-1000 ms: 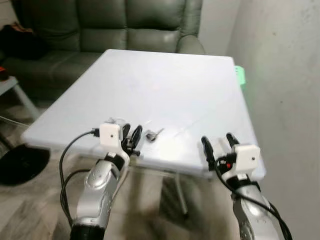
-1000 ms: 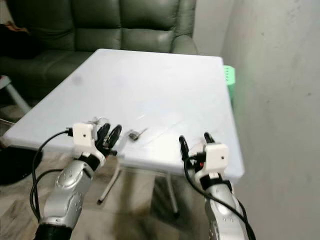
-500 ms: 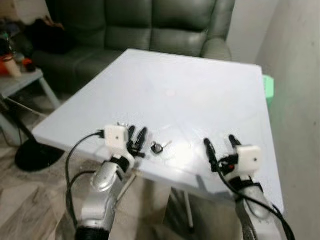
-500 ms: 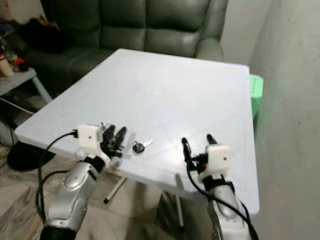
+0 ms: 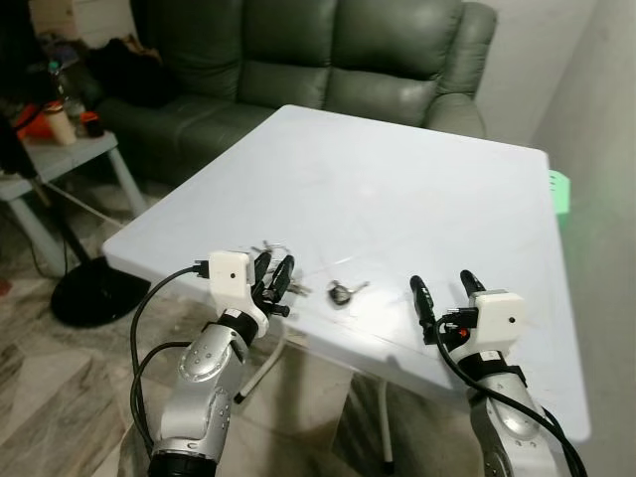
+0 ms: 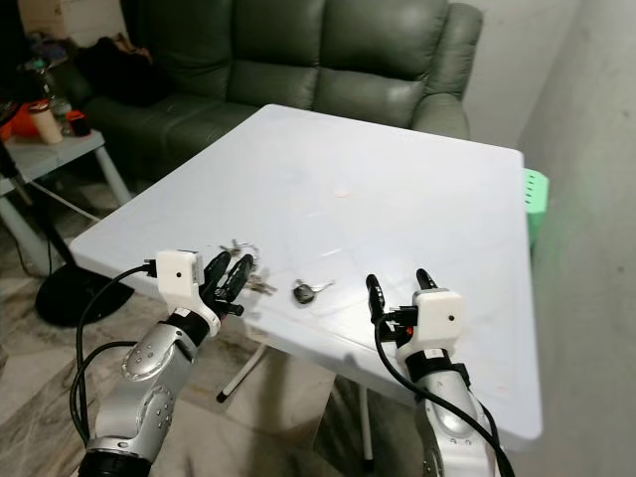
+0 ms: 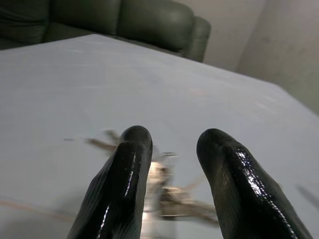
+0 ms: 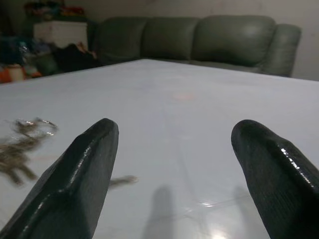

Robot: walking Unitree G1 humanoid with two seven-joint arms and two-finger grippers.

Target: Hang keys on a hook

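The bunch of keys lies on the white bench near its front edge. The left hand hovers right at it, fingers slightly apart, apparently lining up a grasp. The right hand waits spread wide beyond the single key.

Smooth white plastic table with a soft sheen, backed by a grey-green leather sofa.
On the table, silvery metal keys (blurred); glossy black gripper fingers just before them.
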